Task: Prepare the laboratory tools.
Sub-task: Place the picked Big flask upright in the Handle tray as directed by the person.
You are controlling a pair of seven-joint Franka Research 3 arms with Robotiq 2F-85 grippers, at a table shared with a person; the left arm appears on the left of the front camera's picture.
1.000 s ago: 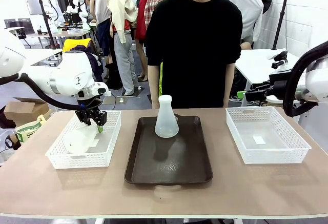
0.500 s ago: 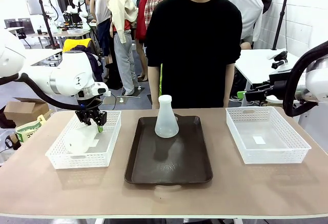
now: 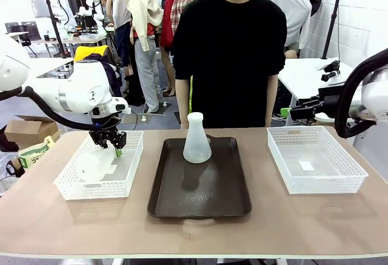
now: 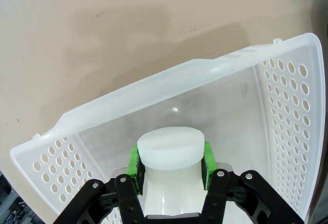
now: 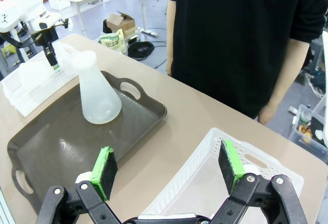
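Left gripper [image 4: 170,165] pinching neck of lying Erlenmeyer flask [image 4: 169,155] in left mesh basket [image 3: 130,168], 9 o'clock of tray [image 3: 200,201]. Looks light, slick plastic; hold neck. Right gripper [image 5: 168,171] spread, idle.

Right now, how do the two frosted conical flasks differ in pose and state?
The translucent white conical flask on the dark brown tray stands upright and free; the matching flask in the left white mesh basket lies on its side, its neck clamped by the left hand. Both look alike in shape and frosted material.

Brown tray [image 3: 200,207] between two mesh baskets [image 3: 354,177]
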